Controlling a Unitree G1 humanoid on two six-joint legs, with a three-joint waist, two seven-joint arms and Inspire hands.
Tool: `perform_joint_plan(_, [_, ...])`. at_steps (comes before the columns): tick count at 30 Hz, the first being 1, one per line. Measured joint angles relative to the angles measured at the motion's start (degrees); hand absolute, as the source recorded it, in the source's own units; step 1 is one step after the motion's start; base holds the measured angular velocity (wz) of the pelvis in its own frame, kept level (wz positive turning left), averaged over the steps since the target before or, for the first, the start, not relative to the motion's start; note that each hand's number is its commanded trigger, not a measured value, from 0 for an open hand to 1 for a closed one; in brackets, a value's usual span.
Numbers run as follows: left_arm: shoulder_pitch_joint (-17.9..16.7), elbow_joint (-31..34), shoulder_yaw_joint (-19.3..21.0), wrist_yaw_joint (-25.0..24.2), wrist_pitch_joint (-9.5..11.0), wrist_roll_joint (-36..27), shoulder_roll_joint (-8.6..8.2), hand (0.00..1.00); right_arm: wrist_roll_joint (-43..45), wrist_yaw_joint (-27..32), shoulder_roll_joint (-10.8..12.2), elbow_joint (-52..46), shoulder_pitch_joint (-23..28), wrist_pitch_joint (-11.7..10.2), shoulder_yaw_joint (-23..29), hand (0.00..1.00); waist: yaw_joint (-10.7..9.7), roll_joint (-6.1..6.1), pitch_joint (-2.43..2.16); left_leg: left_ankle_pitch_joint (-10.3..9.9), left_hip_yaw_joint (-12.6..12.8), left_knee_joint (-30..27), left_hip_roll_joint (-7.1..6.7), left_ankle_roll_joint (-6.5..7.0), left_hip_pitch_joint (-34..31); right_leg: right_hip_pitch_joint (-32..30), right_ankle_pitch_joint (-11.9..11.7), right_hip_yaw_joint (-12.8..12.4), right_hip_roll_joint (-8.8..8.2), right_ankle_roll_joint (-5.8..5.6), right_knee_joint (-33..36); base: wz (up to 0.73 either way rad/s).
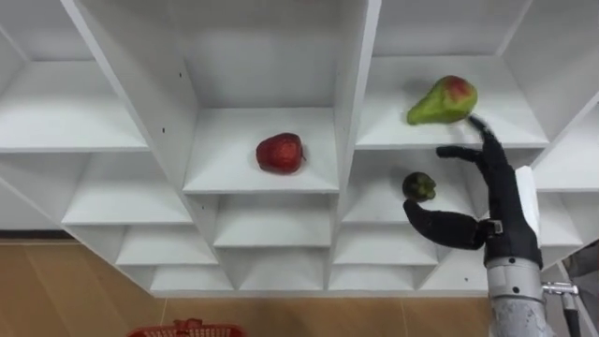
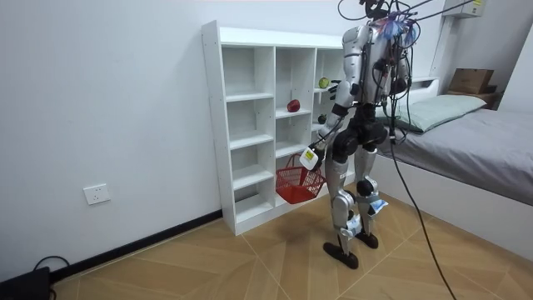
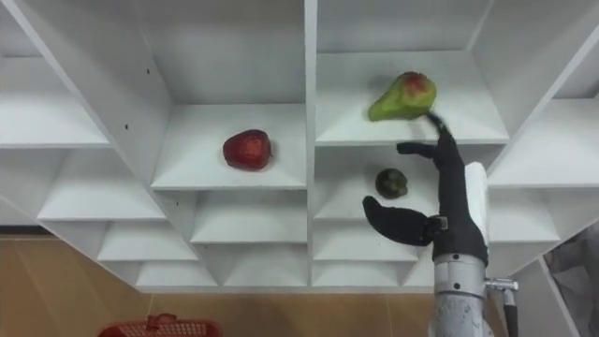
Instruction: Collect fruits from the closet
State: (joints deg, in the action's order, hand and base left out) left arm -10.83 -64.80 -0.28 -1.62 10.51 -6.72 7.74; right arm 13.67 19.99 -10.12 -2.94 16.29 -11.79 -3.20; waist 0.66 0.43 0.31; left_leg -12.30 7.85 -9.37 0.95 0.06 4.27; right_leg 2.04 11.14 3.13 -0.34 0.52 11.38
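Right hand (image 1: pixel 501 201) is reaching, spread wide and empty, toward the pear (image 1: pixel 442 101) on an upper right shelf of the closet (image 1: pixel 356 94).
Fingertips are sitting just beside the pear's fat end. Pear is looking firm, light and smooth, apt to roll or bruise: cup the wide belly, not the neck. Red apple (image 1: pixel 280 153) is lying in the middle compartment, small dark fruit (image 1: pixel 418 185) one shelf below the pear. Left hand (image 2: pixel 311 158) is hanging low by the red basket (image 2: pixel 298 185); it is holding the basket's handle.

Bright, even light leaves soft shadows inside the white closet (image 1: pixel 357 103).
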Motion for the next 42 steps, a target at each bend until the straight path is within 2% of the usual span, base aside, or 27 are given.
perform_joint_plan(6, [0.1, -0.7, 0.0, -0.1, 0.0, -0.5, 0.04, 1.00, -0.1, 1.1, -0.2, -3.3, 0.0, -0.1, 0.0, 0.00, 0.1, -0.33, 0.18, 0.0, 0.2, 0.0, 0.16, 0.00, 0.0, -0.2, 0.0, -0.3, 0.20, 0.07, 0.1, -0.02])
perform_joint_plan(9, [0.0, -0.8, 0.0, -0.1, 0.0, -0.5, 0.22, 1.00, -0.3, 2.7, -0.2, -8.7, -0.6, -3.6, 0.0, 0.00, 0.1, -0.67, -0.35, 0.0, 0.3, 0.0, 0.32, -0.01, 0.5, 0.2, -0.2, -1.0, 0.50, 0.25, -0.7, -0.02])
perform_joint_plan(11, [0.0, -0.9, 0.0, -0.1, 0.0, -0.5, 0.27, 1.00, -0.2, 3.1, -0.2, -9.3, -1.1, -4.6, -0.1, 0.00, 0.1, -0.79, -0.38, 0.0, 0.3, 0.0, 0.36, -0.02, 0.8, 0.9, -0.3, -1.2, 0.57, 0.27, -0.8, 0.00])
perform_joint_plan(19, [0.0, -0.9, 0.0, 0.9, 0.0, -0.5, 0.67, 1.00, -0.1, 3.3, 0.1, -9.3, -1.1, -4.7, -0.6, 0.00, -0.3, -0.90, -0.46, 0.0, 0.3, 0.0, 0.34, -0.03, 1.1, 0.9, -0.4, -1.1, 0.58, 0.24, -0.7, 0.00])
perform_joint_plan(34, [0.4, -0.9, -1.4, 1.1, 0.0, -0.5, 0.70, 1.00, 0.1, 4.4, 0.0, -9.4, -1.2, -4.7, -2.3, 0.00, -0.3, -0.13, -0.69, 0.0, 0.9, 0.0, 0.44, -0.03, -0.4, -1.0, -0.6, -1.3, 0.61, 0.29, -0.4, -0.02])
perform_joint_plan(42, [0.4, -1.3, -1.6, 1.5, 0.0, -0.3, 0.76, 1.00, 0.2, 4.4, 0.0, -9.3, -1.5, -4.7, -2.3, 0.00, -0.2, -0.44, -0.58, 0.0, 0.9, 0.0, 0.43, -0.02, -0.6, -0.9, -0.6, -1.2, 0.58, 0.30, -0.3, 0.00])
